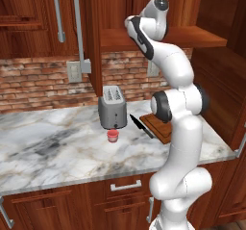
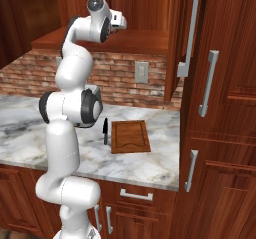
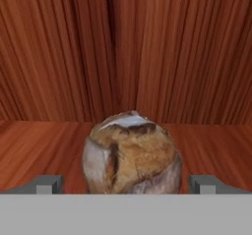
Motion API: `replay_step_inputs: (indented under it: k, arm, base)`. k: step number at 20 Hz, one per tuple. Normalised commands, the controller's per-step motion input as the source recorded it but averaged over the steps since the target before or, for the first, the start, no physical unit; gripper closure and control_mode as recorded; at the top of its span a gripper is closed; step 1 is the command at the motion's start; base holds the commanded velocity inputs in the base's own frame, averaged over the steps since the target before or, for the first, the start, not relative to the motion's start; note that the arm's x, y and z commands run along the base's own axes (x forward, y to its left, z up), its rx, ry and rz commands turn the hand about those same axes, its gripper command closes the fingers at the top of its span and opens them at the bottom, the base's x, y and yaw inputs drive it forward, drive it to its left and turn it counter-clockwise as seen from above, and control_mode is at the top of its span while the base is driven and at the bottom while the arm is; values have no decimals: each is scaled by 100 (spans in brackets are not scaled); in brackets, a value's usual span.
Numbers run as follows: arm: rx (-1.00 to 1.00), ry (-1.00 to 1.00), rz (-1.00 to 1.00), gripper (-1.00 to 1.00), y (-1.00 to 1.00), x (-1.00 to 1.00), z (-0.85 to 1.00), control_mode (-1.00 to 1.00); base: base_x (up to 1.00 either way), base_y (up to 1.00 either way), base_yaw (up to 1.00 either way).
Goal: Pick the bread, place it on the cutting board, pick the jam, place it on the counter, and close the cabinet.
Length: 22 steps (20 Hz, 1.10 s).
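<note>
The bread [image 3: 130, 153], a round mottled brown bun, sits on the shelf inside the cabinet [image 1: 192, 36], whose door [image 1: 91, 31] stands open. My gripper [image 3: 126, 185] is open, one fingertip on each side of the bun, neither touching it. In the right base view the hand [image 2: 117, 20] reaches in at shelf height. The jam [image 1: 112, 135], a tiny red jar, stands on the counter [image 1: 48, 142] just in front of the toaster. The cutting board [image 2: 130, 136] lies bare on the counter to the right of the arm.
A grey toaster [image 1: 112, 109] stands near the brick wall. A black knife [image 2: 105, 131] lies along the board's left side. A tall cabinet [image 2: 220, 108] with long bar handles closes the counter's right end. Drawers [image 1: 126, 185] run below the counter edge.
</note>
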Motion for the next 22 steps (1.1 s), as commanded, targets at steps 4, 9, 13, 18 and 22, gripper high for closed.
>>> replay_step_inputs:
  k: [4, 9, 13, 18, 22]
  arm:
    - [0, 0, 2, -100, 3, 9, 0, -100]
    - [0, 0, 1, -100, 0, 18, -2, -100]
    - [0, 0, 0, -100, 0, 24, -5, -100]
    - [0, 0, 0, -100, 0, 21, 0, -100]
    - [0, 0, 0, -100, 0, 9, -9, -100]
  base:
    - [0, 0, 0]
    - [0, 0, 0]
    - [0, 0, 0]
    - [0, 0, 0]
    - [0, 0, 0]
